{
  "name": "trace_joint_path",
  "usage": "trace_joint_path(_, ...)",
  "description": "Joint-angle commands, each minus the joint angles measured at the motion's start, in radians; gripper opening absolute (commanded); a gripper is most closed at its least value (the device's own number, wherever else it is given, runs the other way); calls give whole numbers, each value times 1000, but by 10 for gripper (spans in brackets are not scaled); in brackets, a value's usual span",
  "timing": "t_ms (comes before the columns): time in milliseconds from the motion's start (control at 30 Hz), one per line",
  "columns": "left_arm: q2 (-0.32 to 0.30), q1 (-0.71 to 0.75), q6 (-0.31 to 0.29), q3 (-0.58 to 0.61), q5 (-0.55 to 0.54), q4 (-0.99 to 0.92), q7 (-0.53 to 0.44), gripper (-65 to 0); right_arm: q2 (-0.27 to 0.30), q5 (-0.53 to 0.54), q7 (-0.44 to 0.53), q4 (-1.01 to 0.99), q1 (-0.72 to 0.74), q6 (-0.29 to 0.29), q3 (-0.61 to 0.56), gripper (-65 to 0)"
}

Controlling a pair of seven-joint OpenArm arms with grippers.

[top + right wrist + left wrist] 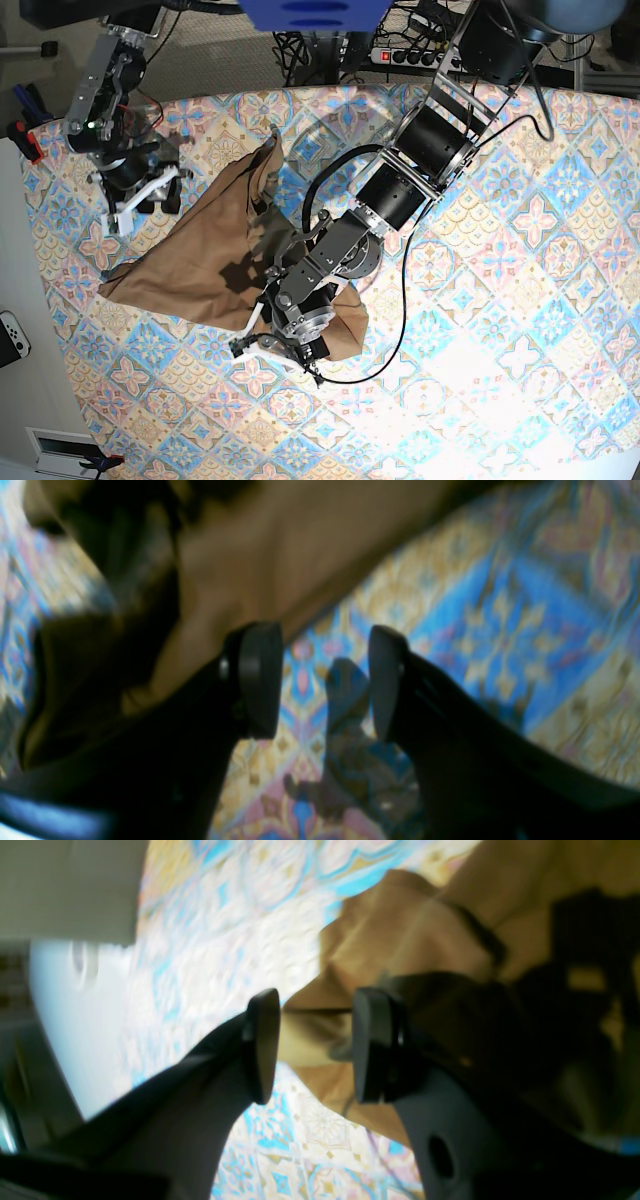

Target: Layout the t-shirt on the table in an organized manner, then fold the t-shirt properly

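The tan-brown t-shirt (190, 265) lies crumpled on the patterned table (500, 300), left of the middle. My left gripper (278, 352) is at the shirt's near right corner. In the left wrist view it (315, 1045) is open, with shirt fabric (400, 925) showing in the gap between its fingers. My right gripper (145, 197) is at the shirt's far left edge. In the right wrist view it (322, 680) is open over bare table (500, 605), with the shirt (280, 545) just beyond its left finger (257, 680). Both wrist views are blurred.
The table's left edge (30, 250) runs close to the right arm. A white controller (10, 338) lies on the floor beyond it. Cables and a power strip (415, 55) lie behind the table's far edge.
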Motion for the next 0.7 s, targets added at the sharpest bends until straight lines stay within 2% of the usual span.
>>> trace_joint_path(0, 11, -38, -21, -4, 10, 15, 1, -415, 12, 17, 32, 19, 10, 5, 4, -384)
trace_joint_path(300, 4, -55, -185, -6, 16, 10, 15, -379, 9, 17, 32, 19, 12, 5, 4, -384)
trace_joint_path(400, 4, -81, -247, -6, 16, -51, 16, -378, 9, 17, 32, 16, 13, 5, 3, -384)
trace_joint_path(500, 4, -132, -254, -6, 7, -160, 3, -378, 9, 17, 32, 18, 13, 5, 3, -384)
trace_joint_path(667, 5, -149, -259, -6, 14, -312, -154, -378, 9, 17, 32, 16, 13, 5, 3, -384)
